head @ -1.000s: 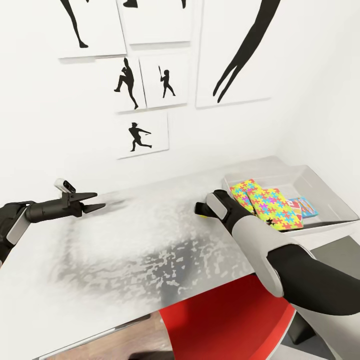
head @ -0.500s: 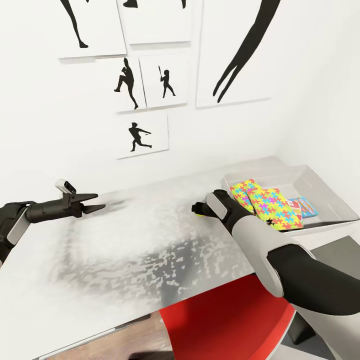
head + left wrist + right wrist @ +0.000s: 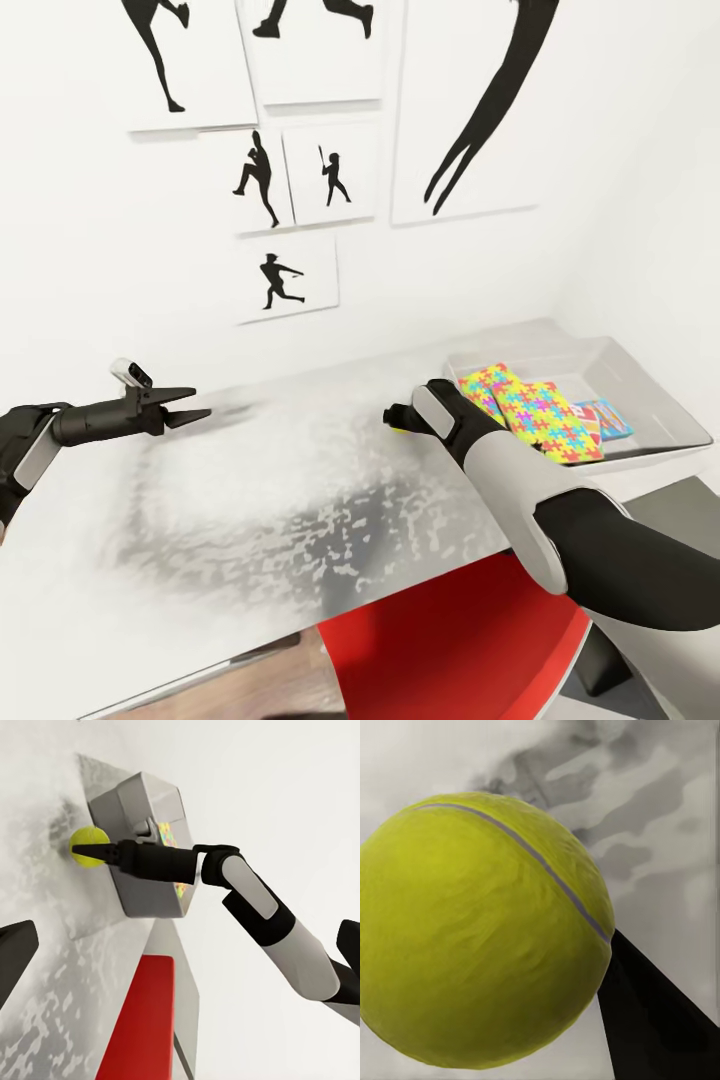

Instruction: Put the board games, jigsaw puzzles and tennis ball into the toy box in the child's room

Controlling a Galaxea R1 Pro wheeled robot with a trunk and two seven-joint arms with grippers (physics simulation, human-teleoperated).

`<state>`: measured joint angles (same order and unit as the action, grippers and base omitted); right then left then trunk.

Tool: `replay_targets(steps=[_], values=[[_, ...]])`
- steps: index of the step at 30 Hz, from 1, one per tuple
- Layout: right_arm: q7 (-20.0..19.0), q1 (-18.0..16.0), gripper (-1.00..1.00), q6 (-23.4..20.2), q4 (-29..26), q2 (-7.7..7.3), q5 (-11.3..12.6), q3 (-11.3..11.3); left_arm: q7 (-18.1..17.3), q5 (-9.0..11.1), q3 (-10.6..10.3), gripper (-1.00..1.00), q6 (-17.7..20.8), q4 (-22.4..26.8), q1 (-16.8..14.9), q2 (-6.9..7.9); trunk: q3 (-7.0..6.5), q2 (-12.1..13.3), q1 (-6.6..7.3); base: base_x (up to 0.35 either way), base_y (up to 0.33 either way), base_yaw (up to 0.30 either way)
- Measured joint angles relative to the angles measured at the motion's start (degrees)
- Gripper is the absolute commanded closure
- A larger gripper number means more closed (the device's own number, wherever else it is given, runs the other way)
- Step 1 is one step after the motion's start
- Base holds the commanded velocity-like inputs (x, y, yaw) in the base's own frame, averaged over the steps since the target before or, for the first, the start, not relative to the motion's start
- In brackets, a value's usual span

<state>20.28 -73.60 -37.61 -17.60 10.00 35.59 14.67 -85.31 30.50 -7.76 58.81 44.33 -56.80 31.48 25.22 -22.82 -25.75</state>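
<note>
**Ball in the right gripper's reach, tray waiting at three o'clock**

Tennis ball sits right against my right gripper; one dark finger lies along its side, and from the left wrist view the fingertips reach onto the ball over the table. I cannot tell for sure whether the jaws have closed on it or only bracket it (the ball crowds the close-up). My left gripper hangs over the table at about nine o'clock, wide open and holding nothing.

The toy box stands at three o'clock from the ball, at the table's far right corner by the wall. Two jigsaw puzzles already lie inside, with a board game beside them.

I judge the step in hand to be securing the ball and carrying it to the tray. To do it well, I want a centred squeeze, since a round ball can squirt out, then a lift high enough to pass over the near rim.

Open tabletop stretches from six to nine o'clock, so there is room to recover a roll. The front table edge lies at six o'clock, with a red chair below it; a ball escaping that way would drop to the floor.
</note>
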Motion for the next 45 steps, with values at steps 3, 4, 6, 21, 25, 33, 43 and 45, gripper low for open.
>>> replay_targets(steps=[3, 4, 6, 21, 25, 33, 43, 45], values=[[0.00, 0.00, 1.00, -0.01, -0.02, 0.00, -0.05, -0.01, 0.00, 0.00, 0.00, -1.00, 0.00, 0.00, -0.01, 0.00, -0.27, 0.00, 0.00, 0.000, 0.000, 0.000], [0.00, 0.00, 1.00, -0.01, -0.05, 0.00, -0.05, 0.00, 0.00, 0.00, 0.00, -1.00, 0.00, 0.00, 0.00, 0.00, -0.36, 0.00, 0.00, 0.000, 0.000, 0.000], [0.00, 0.00, 1.00, -0.01, -0.09, 0.00, -0.06, 0.03, 0.00, 0.03, 0.00, -1.00, -0.03, 0.00, 0.00, 0.00, -0.55, 0.00, 0.00, 0.000, 0.000, 0.000], [0.32, 0.00, 1.00, -4.45, -12.99, 0.00, -0.07, 0.18, 0.09, 0.01, 0.08, -1.00, -0.09, -0.17, 0.00, 0.00, -1.92, 0.00, 0.00, 0.000, 0.000, 0.000], [0.40, 0.00, 1.00, -6.40, -17.06, 0.00, -0.10, 0.18, 0.08, 0.00, 0.09, -1.00, -0.07, -0.17, 0.01, 0.00, -2.28, 0.00, 0.00, 0.000, 0.000, 0.000], [3.85, 0.00, 1.00, -12.88, -28.20, 0.00, -0.10, -0.08, 0.03, -0.07, 0.17, -1.00, 0.00, -0.17, 0.01, 0.01, -3.02, 0.00, 0.01, 0.000, 0.000, 0.000], [8.92, 0.01, 1.00, -18.74, -40.39, 0.00, 0.09, -1.43, 0.02, -0.09, 0.06, -1.00, -0.04, -0.17, 0.01, 0.01, -3.94, 0.00, 0.00, 0.000, -0.008, 0.000], [9.48, 0.01, 1.00, -19.18, -41.38, -1.06, -0.19, -2.66, 0.07, -0.08, 0.02, -1.00, -0.07, -0.17, 0.01, 0.01, -4.12, 0.01, 0.00, 0.000, -0.071, 0.000]])
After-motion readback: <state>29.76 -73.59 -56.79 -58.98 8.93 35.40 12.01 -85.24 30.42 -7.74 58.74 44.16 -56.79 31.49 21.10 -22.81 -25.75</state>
